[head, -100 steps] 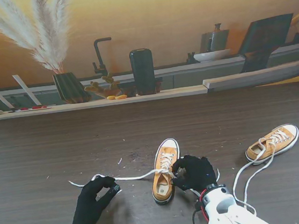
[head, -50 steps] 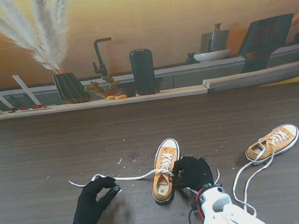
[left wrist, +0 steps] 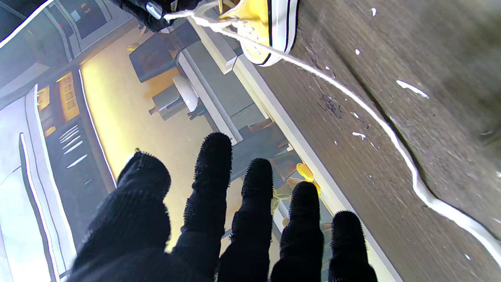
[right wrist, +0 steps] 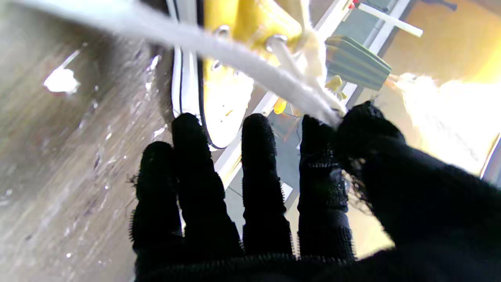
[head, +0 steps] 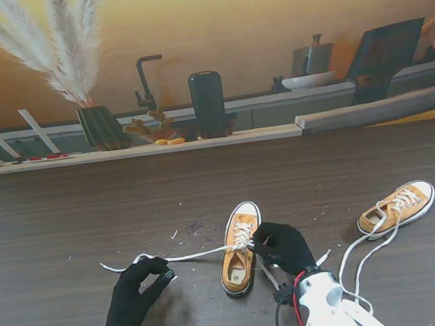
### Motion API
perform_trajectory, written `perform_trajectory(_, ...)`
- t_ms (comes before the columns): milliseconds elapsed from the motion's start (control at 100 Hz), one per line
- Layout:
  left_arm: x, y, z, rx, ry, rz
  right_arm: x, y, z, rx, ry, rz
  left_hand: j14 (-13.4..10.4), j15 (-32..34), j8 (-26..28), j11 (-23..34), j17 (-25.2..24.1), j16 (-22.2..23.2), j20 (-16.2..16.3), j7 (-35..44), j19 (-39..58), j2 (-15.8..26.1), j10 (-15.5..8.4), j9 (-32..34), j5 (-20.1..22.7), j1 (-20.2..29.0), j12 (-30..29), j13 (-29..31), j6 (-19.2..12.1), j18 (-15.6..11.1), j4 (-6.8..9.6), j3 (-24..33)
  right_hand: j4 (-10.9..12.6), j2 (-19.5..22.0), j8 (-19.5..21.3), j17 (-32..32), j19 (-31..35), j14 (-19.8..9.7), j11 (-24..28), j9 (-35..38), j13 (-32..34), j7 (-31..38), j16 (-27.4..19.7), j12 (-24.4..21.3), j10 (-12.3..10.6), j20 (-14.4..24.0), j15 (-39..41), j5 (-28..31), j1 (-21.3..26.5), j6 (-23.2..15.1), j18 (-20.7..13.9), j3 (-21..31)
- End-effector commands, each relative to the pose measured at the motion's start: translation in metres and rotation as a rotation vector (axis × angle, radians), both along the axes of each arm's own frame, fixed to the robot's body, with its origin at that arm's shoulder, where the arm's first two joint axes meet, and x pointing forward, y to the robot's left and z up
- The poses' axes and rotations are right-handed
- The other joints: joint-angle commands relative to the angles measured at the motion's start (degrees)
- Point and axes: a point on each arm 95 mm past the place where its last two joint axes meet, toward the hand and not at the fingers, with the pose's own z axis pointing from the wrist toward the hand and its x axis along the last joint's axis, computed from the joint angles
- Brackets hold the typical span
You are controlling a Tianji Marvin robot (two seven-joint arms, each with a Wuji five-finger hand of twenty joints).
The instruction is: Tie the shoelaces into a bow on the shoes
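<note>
While the left hand stays partly open, the right hand pinches a shoelace.

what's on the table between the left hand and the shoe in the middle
Only a white lace, running from the left hand to the shoe over bare table, seen in the stand view.

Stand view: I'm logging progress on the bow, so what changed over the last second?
The right robot hand, pinching the white shoelace by the near orange canvas sneaker, rose slightly and turned. The left robot hand kept its place by the lace's other end. Both sneakers, including the far one, stayed put.
</note>
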Motion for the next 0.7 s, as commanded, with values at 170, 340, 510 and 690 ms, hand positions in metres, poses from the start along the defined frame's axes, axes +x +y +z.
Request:
perform_trajectory(170, -0.0013, -0.0030, 0.0023, -0.010, 0.003, -0.023, 0.0004, 0.0023, 0.0094, 0.136, 0.075, 0.008, -0.3, -1.1, 0.9, -0.6, -0.4, -1.1, 0.9, 0.8, -1.0, 1.9, 0.5, -0.9, -0.1, -0.4, -1.0, -1.0, -1.8, -0.9, 0.88, -2.4, 1.6, 2.9, 2.0, 3.9, -3.9, 7.6, -0.8, 11.5, 10.4, 6.4, -18.0, -4.6, 1.3, -11.6, 1.9, -3.9, 3.5, 1.2, 2.1, -0.7)
perform_trajectory(340, -0.0012, -0.0035, 0.0025, -0.015, 0.004, -0.022, -0.0008, 0.0039, 0.0087, 0.191, 0.117, 0.015, -0.3, -1.0, 0.8, -0.5, -0.2, -1.1, 0.8, 0.9, -1.3, 1.9, 0.6, -0.8, 0.1, -0.3, -0.9, -0.9, -1.7, -1.1, 0.87, -2.4, 1.4, 2.9, 1.5, 9.3, -1.9, 7.9, 5.2, 16.4, 16.6, 7.3, -18.2, -2.1, 0.5, -13.5, 5.5, -4.2, 3.3, 3.6, 2.7, -0.5)
perform_trajectory(510, -0.0010, -0.0042, 0.0025, -0.017, 0.006, -0.021, -0.0015, 0.0054, 0.0066, 0.236, 0.158, 0.031, -0.2, -0.8, 0.9, -0.4, -0.2, -1.1, 0.7, 1.2, -1.5, 1.9, 1.4, -0.6, 0.4, -0.1, -0.9, -0.8, -1.5, -1.2, 0.86, -2.4, 1.5, 3.5, 1.0, 14.7, 3.2, 5.9, 14.6, 18.2, 19.8, 8.3, -11.9, 2.3, -0.9, -14.7, 18.2, -4.9, 3.3, 5.2, 3.8, -1.2)
perform_trajectory(690, 0.0004, -0.0059, 0.0022, -0.020, 0.004, -0.020, -0.0008, 0.0046, 0.0049, 0.290, 0.188, 0.036, -0.1, -0.5, 1.0, -0.2, 0.1, -1.1, 0.7, 1.6, -1.6, 1.9, 1.7, -0.1, 0.9, 0.0, -0.9, -0.4, -1.5, -1.3, 0.86, -2.4, 1.6, 4.3, 0.8, 19.9, 6.8, 2.9, 21.9, 17.3, 21.2, 9.2, -9.2, 5.4, -1.0, -16.4, 33.0, -5.7, 3.2, 5.3, 3.6, -2.1)
